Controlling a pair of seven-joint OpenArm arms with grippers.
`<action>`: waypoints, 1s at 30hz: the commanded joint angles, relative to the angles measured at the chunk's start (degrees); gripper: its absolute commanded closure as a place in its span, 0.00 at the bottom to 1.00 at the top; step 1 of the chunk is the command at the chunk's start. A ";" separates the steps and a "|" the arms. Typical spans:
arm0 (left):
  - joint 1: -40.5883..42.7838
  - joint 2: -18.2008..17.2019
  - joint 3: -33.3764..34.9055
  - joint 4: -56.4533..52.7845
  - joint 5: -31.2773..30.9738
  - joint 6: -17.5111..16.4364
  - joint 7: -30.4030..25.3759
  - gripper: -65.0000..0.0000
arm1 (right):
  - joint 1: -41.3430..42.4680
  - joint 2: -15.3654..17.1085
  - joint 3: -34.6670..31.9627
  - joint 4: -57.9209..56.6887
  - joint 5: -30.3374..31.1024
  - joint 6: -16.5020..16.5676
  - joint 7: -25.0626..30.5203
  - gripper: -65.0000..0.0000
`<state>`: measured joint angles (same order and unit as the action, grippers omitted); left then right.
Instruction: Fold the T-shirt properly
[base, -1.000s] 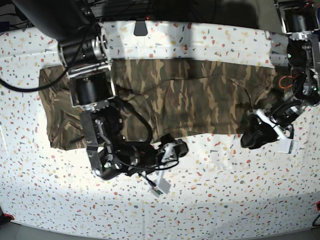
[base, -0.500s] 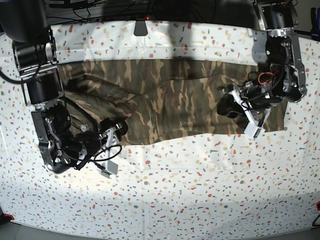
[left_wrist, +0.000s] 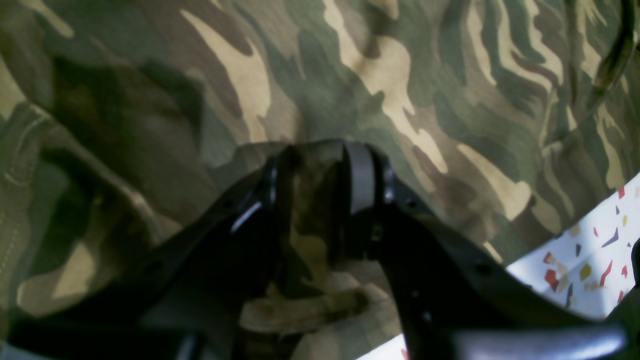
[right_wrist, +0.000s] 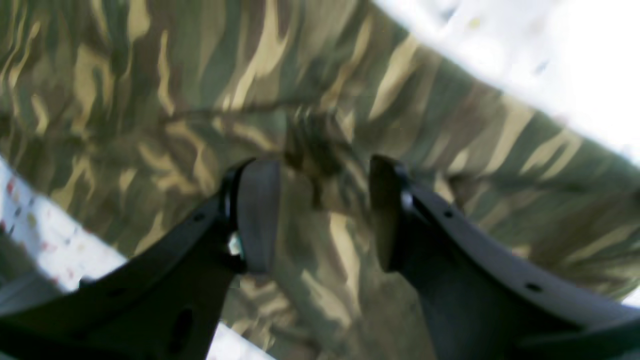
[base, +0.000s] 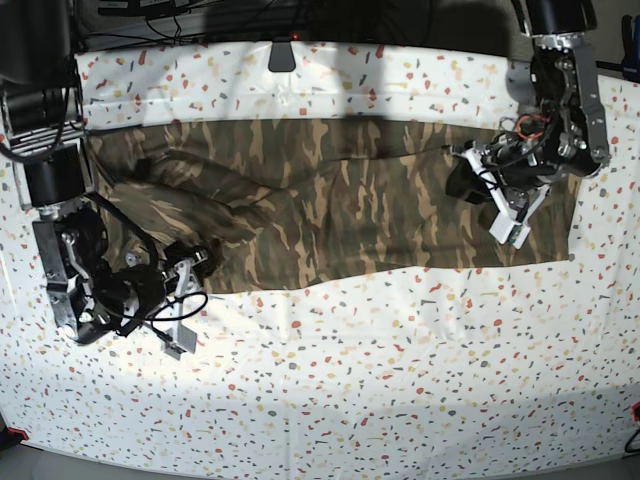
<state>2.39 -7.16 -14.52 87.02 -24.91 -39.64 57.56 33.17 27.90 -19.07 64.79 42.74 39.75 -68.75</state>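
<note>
The camouflage T-shirt (base: 350, 200) lies spread across the far half of the speckled white table (base: 400, 380). My left gripper (base: 460, 182) is over the shirt's right part. In the left wrist view it (left_wrist: 320, 165) is part open above the T-shirt (left_wrist: 400, 75). My right gripper (base: 200, 262) is low over the shirt's lower left edge. Its blurred wrist view shows it (right_wrist: 320, 170) with fingers (right_wrist: 257, 210) apart and the T-shirt (right_wrist: 150, 75) lying in the gap; no pinch shows.
A diagonal ridge of cloth (base: 200, 190) crosses the shirt's left part. A dark mount (base: 282, 55) sits at the table's back edge, with cables behind it. The right arm's bulky body (base: 70, 270) stands at the left edge.
The right arm swung left along the shirt's lower edge, from the middle to the lower left. The left gripper went up and leftward from the lower right corner, no cloth in its grip.
</note>
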 joint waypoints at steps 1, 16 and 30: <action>-0.63 -0.46 -0.04 1.09 -0.63 -0.36 -0.61 0.75 | 2.01 0.48 -0.42 0.96 -1.49 0.25 2.27 0.55; -0.48 -0.33 -0.07 1.09 -0.61 0.04 -0.20 0.75 | 2.08 0.50 -14.25 0.94 -9.49 0.25 11.32 0.55; -0.48 -0.33 -0.07 1.09 -0.81 0.04 -0.61 0.75 | 3.28 1.90 -13.84 3.76 9.03 0.25 -5.11 1.00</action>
<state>2.52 -7.11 -14.52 87.02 -25.06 -39.44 57.41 34.61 29.12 -33.47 67.72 51.64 39.72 -74.52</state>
